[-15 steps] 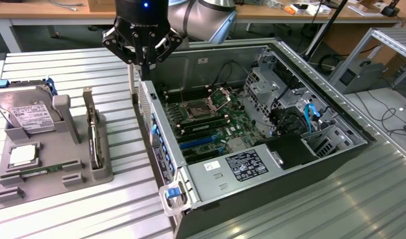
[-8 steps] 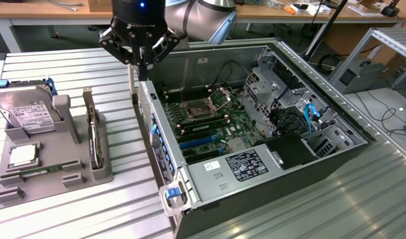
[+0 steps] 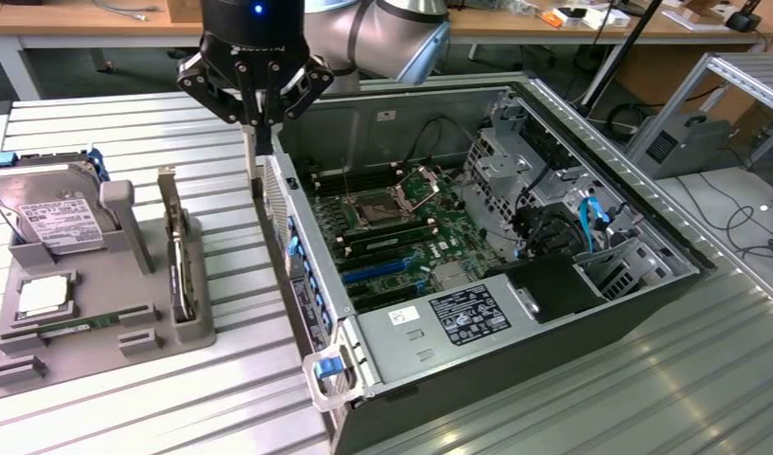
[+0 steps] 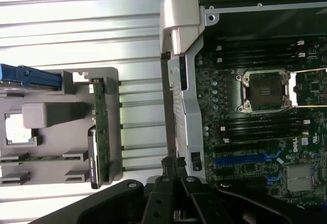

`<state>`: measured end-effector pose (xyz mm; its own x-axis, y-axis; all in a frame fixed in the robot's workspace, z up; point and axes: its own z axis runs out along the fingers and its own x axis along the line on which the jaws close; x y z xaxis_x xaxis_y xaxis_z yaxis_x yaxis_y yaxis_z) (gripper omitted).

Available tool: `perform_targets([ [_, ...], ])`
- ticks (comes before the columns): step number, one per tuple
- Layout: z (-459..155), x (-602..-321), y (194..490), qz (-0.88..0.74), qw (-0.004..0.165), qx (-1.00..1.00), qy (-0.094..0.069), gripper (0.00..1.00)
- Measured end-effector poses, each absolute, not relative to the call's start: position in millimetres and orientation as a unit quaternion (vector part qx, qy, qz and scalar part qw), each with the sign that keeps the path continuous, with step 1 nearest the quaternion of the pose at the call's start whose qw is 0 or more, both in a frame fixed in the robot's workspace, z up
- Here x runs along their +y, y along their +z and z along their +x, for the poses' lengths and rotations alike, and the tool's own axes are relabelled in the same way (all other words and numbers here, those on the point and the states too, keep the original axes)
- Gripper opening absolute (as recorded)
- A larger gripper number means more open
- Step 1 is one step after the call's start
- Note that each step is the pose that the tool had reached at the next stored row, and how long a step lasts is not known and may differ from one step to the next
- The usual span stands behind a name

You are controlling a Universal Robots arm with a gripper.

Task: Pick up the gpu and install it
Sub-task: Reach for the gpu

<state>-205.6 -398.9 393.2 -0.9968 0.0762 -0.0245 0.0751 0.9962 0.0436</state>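
Observation:
The gpu (image 3: pixel 177 248) is a thin dark card standing on edge in a slot of the grey holder (image 3: pixel 108 327) on the exterior view's left. From the wrist, the gpu (image 4: pixel 101 132) shows its green-brown edge in that same slot. My gripper (image 3: pixel 261 121) hangs shut and holding nothing above the rear corner of the open computer case (image 3: pixel 313 284), to the right of the holder and apart from the gpu. In the wrist view my gripper (image 4: pixel 173 163) has its fingertips pressed together over the case's metal rear wall (image 4: pixel 181 86).
A silver hard drive (image 3: pixel 51 216) with a white label leans at the holder's back, and a small square chip (image 3: pixel 42 297) lies in front of it. Inside the case lie the motherboard (image 3: pixel 399 227), its CPU socket (image 4: pixel 265 91) and blue slots (image 4: pixel 245 159). Drive cages (image 3: pixel 525 180) fill the case's right.

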Motion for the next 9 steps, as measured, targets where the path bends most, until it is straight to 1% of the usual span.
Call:
perform_targets([
  [9,-214.5,-398.9,393.2,0.038,0.013,0.999,0.021,0.11],
])
